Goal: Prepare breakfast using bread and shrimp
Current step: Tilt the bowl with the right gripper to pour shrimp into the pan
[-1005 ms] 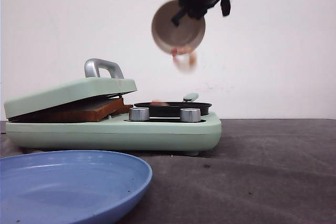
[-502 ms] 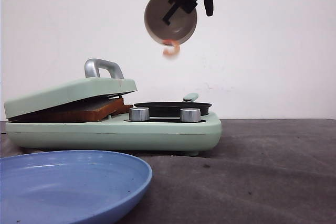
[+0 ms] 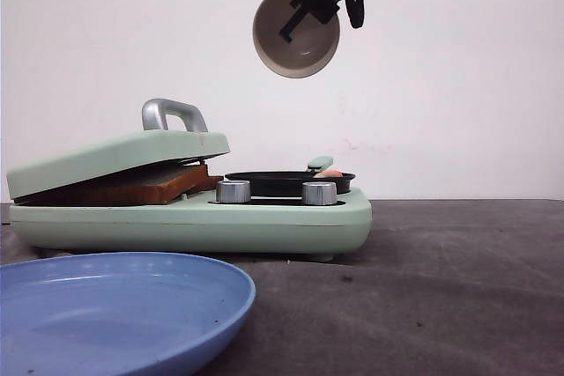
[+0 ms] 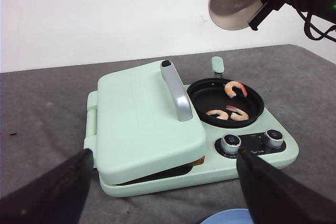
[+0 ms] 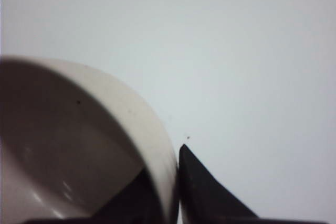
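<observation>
— What is the right pincer [image 3: 304,8] gripping?
— A smooth beige bowl [image 3: 296,33], tipped on its side by the rim, high above the round black pan [image 4: 226,103].
— The shrimp [image 4: 236,88]?
— Three curled pink pieces in the pan.
— Bread [image 3: 132,187]?
— Brown crust under the mint lid [image 4: 144,124], mostly hidden.
— Left pincer [image 4: 163,182]?
— Spread wide, blurred.

Right pincer [image 3: 304,8] raised high, reaching down from the top edge of the front view, clamped on the rim of a tipped bowl [image 3: 295,34], one finger inside and one outside. Left pincer [image 4: 163,182] spread wide, dark fingers [image 4: 47,192] apart, holding nothing.
</observation>
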Robot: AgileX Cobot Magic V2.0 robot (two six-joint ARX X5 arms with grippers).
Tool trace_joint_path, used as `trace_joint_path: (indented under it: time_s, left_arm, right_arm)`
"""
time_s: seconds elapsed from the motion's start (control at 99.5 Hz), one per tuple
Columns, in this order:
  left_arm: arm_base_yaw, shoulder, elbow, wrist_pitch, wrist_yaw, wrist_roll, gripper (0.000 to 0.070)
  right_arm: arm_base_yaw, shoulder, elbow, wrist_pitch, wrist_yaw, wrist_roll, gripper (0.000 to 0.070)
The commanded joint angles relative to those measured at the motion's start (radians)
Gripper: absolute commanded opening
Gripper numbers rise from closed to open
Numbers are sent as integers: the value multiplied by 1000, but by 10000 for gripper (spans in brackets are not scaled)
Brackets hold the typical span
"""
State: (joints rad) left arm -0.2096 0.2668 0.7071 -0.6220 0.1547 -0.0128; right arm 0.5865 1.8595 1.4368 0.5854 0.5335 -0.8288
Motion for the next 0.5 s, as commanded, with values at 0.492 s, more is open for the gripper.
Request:
trace_joint_path:
  time_s: [0.492]
  left_arm:
    - [-1, -1, 9, 8, 0, -3, 463]
  right_arm:
    - [-63, -181, 16, -501, 60, 558, 0]
